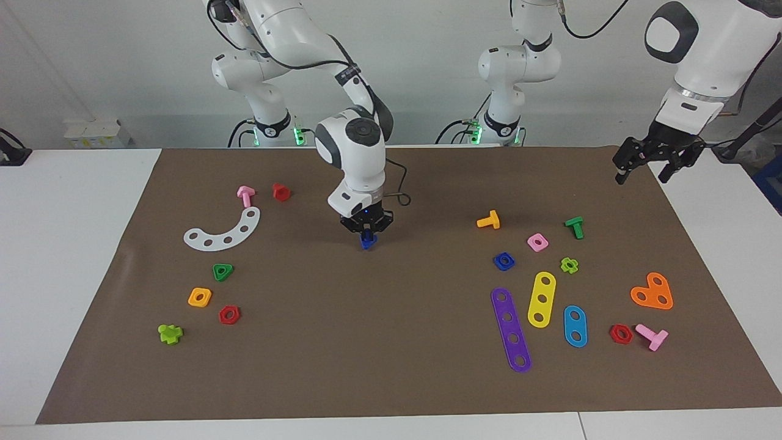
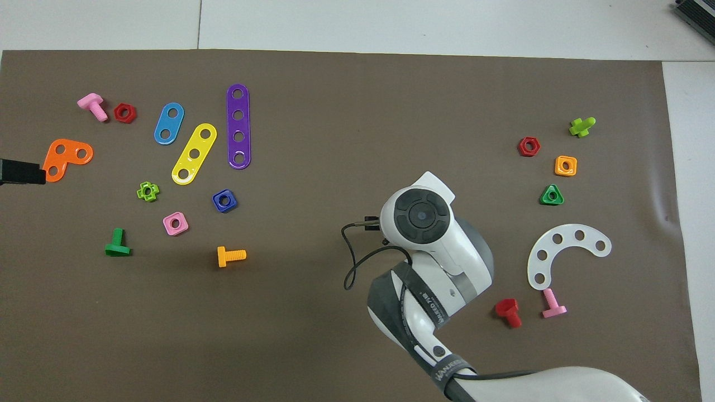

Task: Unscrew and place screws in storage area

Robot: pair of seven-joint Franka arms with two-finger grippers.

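The right gripper [image 1: 367, 234] hangs over the middle of the brown mat [image 1: 391, 366], pointing straight down, with its fingers pinched on the blue screw [image 1: 366, 241], which sticks out just below the fingertips and is held above the mat rather than lying on it. In the overhead view the right arm's wrist covers both the gripper and the screw, so they cannot be seen there. The left gripper [image 1: 644, 172] waits in the air over the mat's edge at the left arm's end of the table, its 2 fingers spread apart and holding nothing. Toward that end lie an orange bolt [image 1: 489, 220], a green bolt [image 1: 575, 227], a pink square nut [image 1: 537, 242] and a blue square nut [image 1: 504, 261], with a purple strip [image 1: 511, 329], a yellow strip [image 1: 541, 299] and a short blue strip [image 1: 575, 326] farther from the robots. Toward the right arm's end lie a white curved plate [image 1: 225, 232], a pink bolt [image 1: 245, 195] and a red bolt [image 1: 281, 192], all well apart from the held screw.
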